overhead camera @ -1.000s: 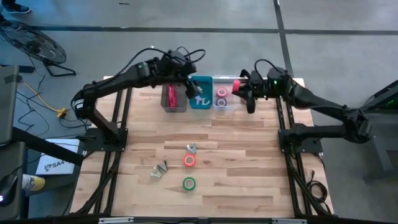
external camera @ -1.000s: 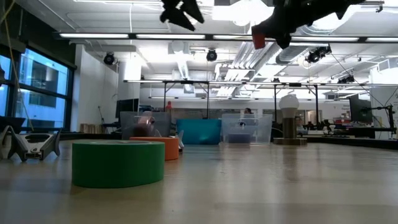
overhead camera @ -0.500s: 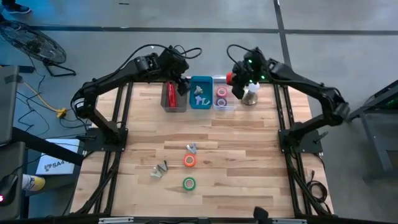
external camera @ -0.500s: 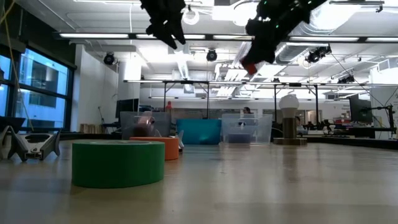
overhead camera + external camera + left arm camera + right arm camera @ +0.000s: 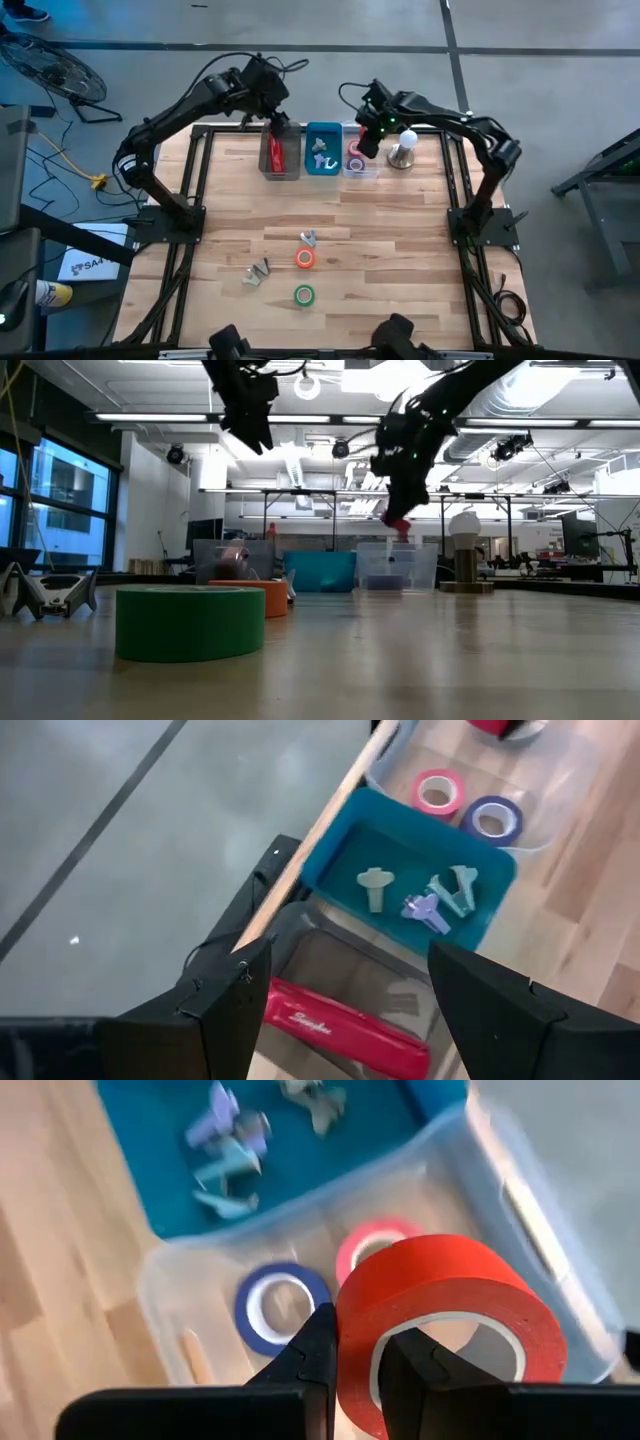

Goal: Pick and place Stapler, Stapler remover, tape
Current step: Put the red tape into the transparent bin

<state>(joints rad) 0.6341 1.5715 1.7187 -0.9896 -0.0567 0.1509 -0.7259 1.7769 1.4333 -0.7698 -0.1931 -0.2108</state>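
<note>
The red stapler (image 5: 275, 155) lies in the grey tray (image 5: 292, 172) at the table's far edge; the left wrist view shows the stapler (image 5: 345, 1025) too. My left gripper (image 5: 277, 125) hangs open above it (image 5: 350, 1015). Several stapler removers (image 5: 430, 900) lie in the teal tray (image 5: 322, 165). Pink tape (image 5: 380, 1245) and purple tape (image 5: 280, 1305) lie flat in the clear bin (image 5: 360, 172). My right gripper (image 5: 363, 145) is shut on a red tape roll (image 5: 445, 1315) above that bin. Orange tape (image 5: 305, 258), green tape (image 5: 303, 295) and two removers (image 5: 258, 270) rest on the table. My right gripper pinches the red roll's wall (image 5: 355, 1345), with one finger (image 5: 410, 1365) inside the pale core and the other finger (image 5: 318, 1345) outside. It comes from above, pointing down. The roll (image 5: 397, 525) is lifted clear, hanging below the fingers over the clear bin (image 5: 395, 568).
A white, bulb-shaped object (image 5: 402, 153) stands right of the clear bin at the far edge. A second remover (image 5: 308, 238) lies beside the orange tape. The near half of the wooden table (image 5: 400, 290) holds only those few pieces.
My right gripper has carried the red roll slightly leftward and down, and it now hangs over the clear bin. My left gripper has moved from above the teal tray toward the table's left, over the grey tray.
</note>
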